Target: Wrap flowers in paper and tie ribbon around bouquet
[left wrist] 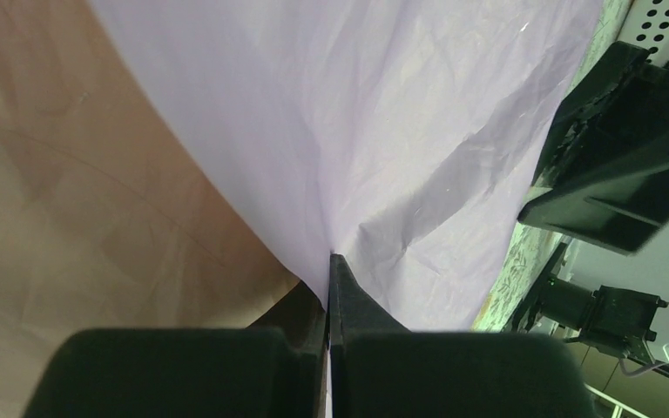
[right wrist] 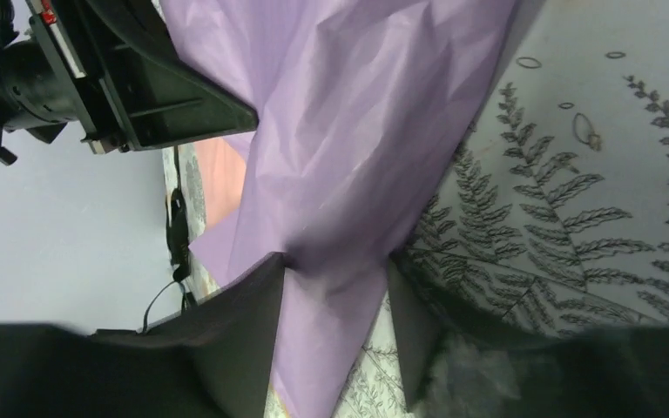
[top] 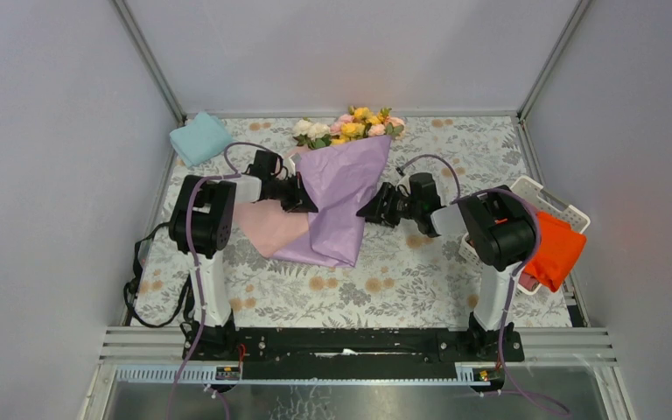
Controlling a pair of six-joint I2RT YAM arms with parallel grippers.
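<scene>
The flowers (top: pixel 350 127), yellow, pink and white blooms, stick out at the far end of the lilac paper (top: pixel 341 201), which is folded over them into a loose cone, the bouquet. My left gripper (top: pixel 306 199) is at the paper's left side, shut on a pinched fold of it (left wrist: pixel 329 261). My right gripper (top: pixel 369 210) is at the right side and open. The paper's edge (right wrist: pixel 357 131) passes between its spread jaws (right wrist: pixel 335 266). The ribbon is out of view.
A pink sheet (top: pixel 267 227) lies under the lilac paper on the floral tablecloth. A light blue folded cloth (top: pixel 199 138) sits at the back left. A white basket (top: pixel 551 206) with an orange cloth (top: pixel 558 249) stands at the right edge.
</scene>
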